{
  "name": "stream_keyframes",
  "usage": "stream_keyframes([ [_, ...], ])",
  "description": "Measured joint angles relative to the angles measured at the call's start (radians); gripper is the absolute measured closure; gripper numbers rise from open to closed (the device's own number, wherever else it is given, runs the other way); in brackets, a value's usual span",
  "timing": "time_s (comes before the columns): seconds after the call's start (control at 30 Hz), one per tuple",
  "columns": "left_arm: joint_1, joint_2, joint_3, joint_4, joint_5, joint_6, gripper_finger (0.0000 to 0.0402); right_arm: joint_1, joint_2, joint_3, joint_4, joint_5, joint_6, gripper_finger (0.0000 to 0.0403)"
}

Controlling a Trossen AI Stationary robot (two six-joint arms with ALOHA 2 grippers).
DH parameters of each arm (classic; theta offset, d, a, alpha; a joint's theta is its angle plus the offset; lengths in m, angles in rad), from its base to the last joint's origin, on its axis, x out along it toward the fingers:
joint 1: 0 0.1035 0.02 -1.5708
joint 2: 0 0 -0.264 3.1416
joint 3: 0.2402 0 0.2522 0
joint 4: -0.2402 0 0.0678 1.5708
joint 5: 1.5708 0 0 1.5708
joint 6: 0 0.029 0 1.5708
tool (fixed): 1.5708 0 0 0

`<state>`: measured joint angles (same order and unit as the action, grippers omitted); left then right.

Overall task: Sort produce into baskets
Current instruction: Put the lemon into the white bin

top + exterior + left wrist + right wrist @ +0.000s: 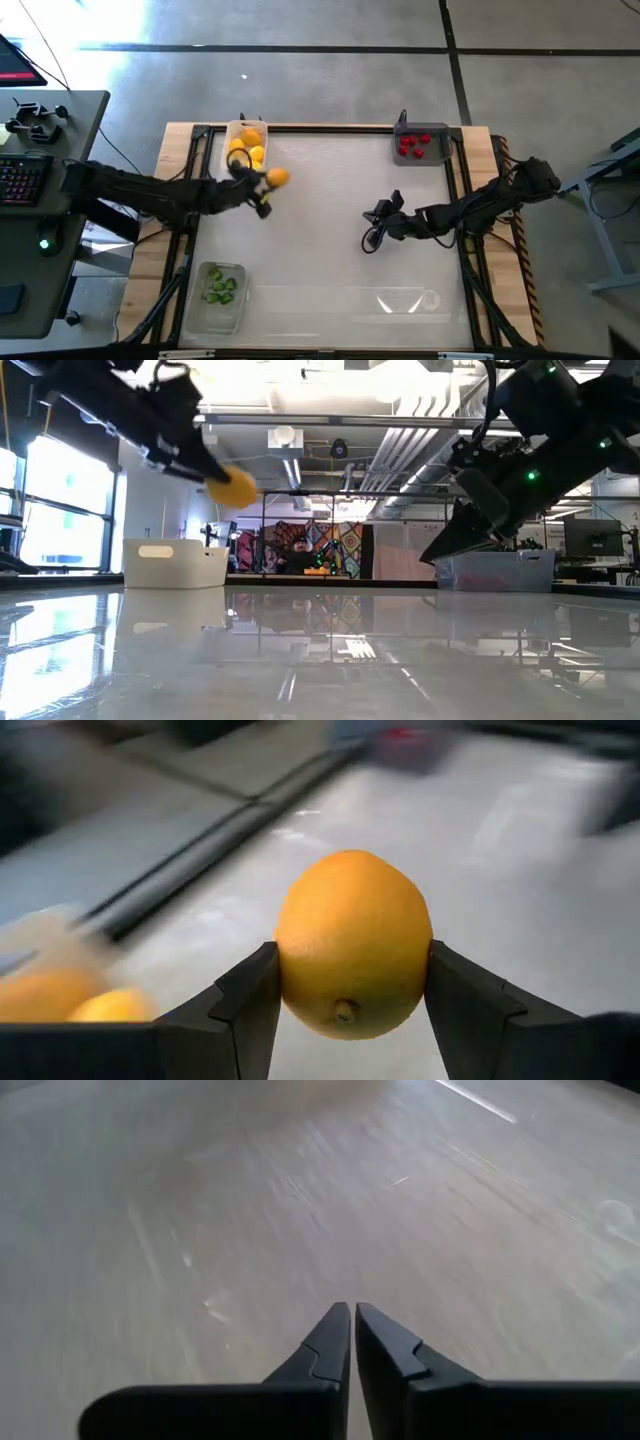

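My left gripper (262,190) holds one orange fruit (277,178) between its two fingers (245,1005). The fingers press on both sides of the fruit, so they are open only as wide as the fruit itself. In the low view the fruit (231,487) is lifted well above the table (320,230), and from above it is just beside the white tray (231,133), near its corner toward the middle of the table. This white tray stands at the far left part of the table and has some yellow and orange fruits (246,147) inside.

My right gripper (372,237) is over the table right of the middle, with bare table below it, and it is well apart from all trays. Its two fingers (330,1342) are closed together with only a very thin gap, and nothing is between them.

The dark grey tray (422,133) stands at the far right part of the table, and red berry pieces (412,146) are lying in it. The clear plastic tray (216,303) is at the near left corner, and small green pieces (222,287) are inside it, in the half of the tray toward the far side.
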<state>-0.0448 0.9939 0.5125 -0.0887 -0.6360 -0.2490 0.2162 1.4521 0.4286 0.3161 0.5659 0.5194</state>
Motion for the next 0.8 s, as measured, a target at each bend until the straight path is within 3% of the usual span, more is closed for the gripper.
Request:
stream_keyframes([
  [0.1,0.071,-0.022,0.0,-0.091,-0.084,-0.043,0.0211,0.001,0.0,0.0,0.006,0.0,0.0,0.04],
  [0.3,0.268,-0.031,0.015,-0.252,-0.079,-0.153,0.0211,0.001,0.0,0.0,0.011,0.0,0.0,0.0401],
  [0.5,0.449,-0.026,0.072,-0.452,-0.008,-0.208,0.0211,0.001,0.0,0.0,0.011,0.0,0.0,0.0402],
  [0.63,0.518,-0.025,0.079,-0.498,0.078,-0.194,0.0211,0.001,0.0,0.0,0.011,0.0,0.0,0.0403],
  [0.8,0.574,-0.004,0.078,-0.529,0.103,-0.194,0.0211,0.002,0.0,0.0,0.011,0.0,0.0,0.0403],
])
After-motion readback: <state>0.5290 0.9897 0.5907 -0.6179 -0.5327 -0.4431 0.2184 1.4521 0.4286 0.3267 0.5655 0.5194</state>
